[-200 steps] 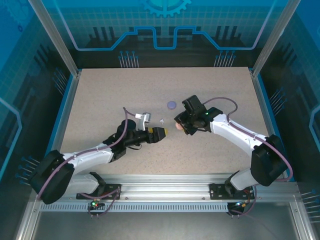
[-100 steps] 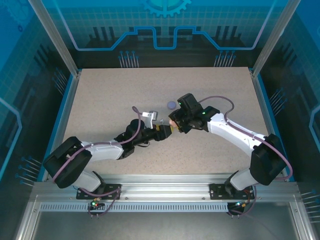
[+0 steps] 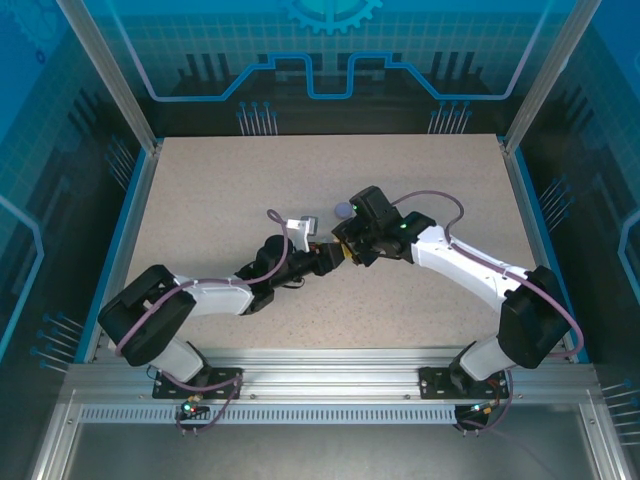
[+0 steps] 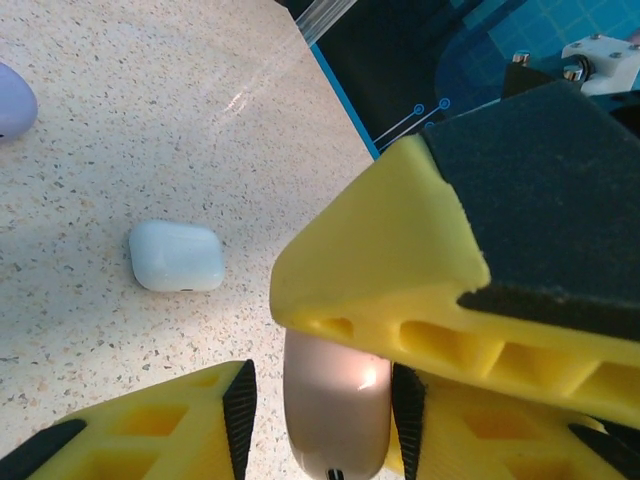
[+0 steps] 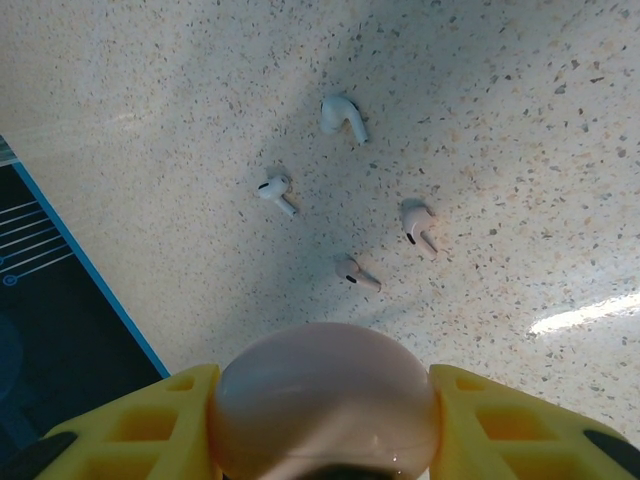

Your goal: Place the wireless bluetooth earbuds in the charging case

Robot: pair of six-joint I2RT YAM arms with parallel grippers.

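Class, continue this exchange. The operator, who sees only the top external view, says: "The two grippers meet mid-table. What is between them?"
Observer: A pink charging case, clamped in the right gripper.
Operator: Does the left gripper have it too?
Observer: The left gripper has a jaw on either side of the case, with a small gap on one side, so it looks open around it.
Operator: Are any earbuds nearby?
Observer: Four loose earbuds lie on the table beyond the case, each apart from the others.
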